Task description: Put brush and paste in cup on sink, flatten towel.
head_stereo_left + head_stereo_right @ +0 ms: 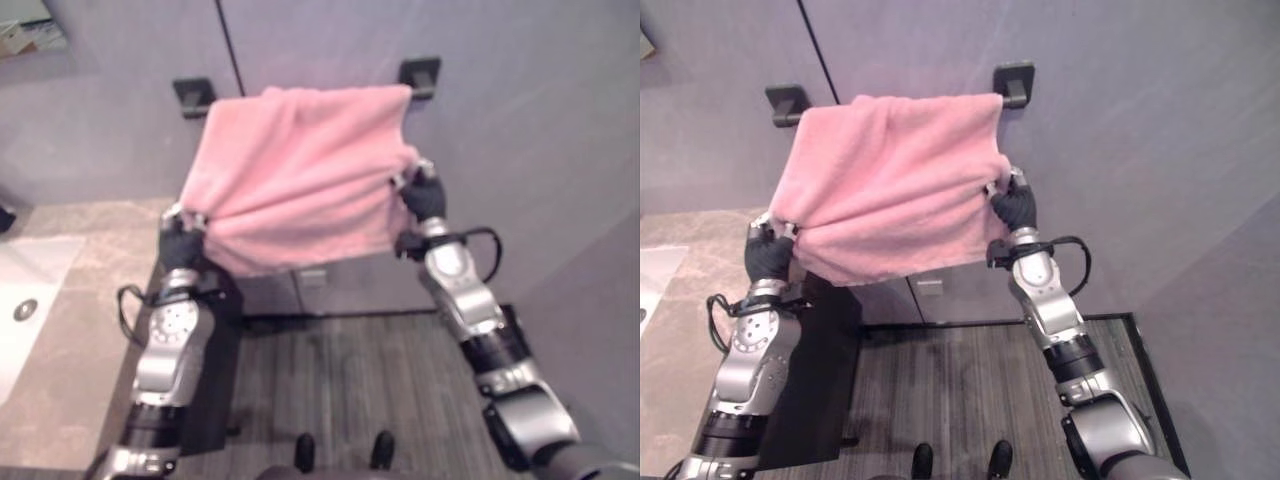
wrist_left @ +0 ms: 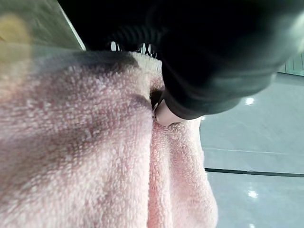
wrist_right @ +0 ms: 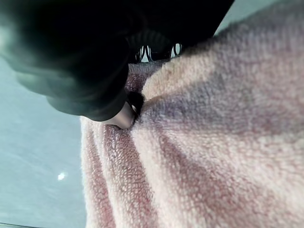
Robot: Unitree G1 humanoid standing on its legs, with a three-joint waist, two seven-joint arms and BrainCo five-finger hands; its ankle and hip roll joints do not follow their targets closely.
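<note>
Right eye view: you have the pink terry towel (image 1: 890,180) draped over the dark wall rail (image 1: 1012,82), upper centre. Left hand (image 1: 768,255) and right hand (image 1: 1012,207) both clamp its lower corners. Uneven pulling could drag it off the rail.

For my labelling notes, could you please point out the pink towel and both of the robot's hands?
pink towel (image 1: 890,180): right eye view, middle of the hanging cloth.
left hand (image 1: 767,255): right eye view, dark back cover.
right hand (image 1: 1015,208): right eye view, dark back cover.

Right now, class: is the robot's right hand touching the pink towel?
Touching. In the right wrist view the right hand pinches a fold of the pink towel, the cloth bunched against it.
</note>
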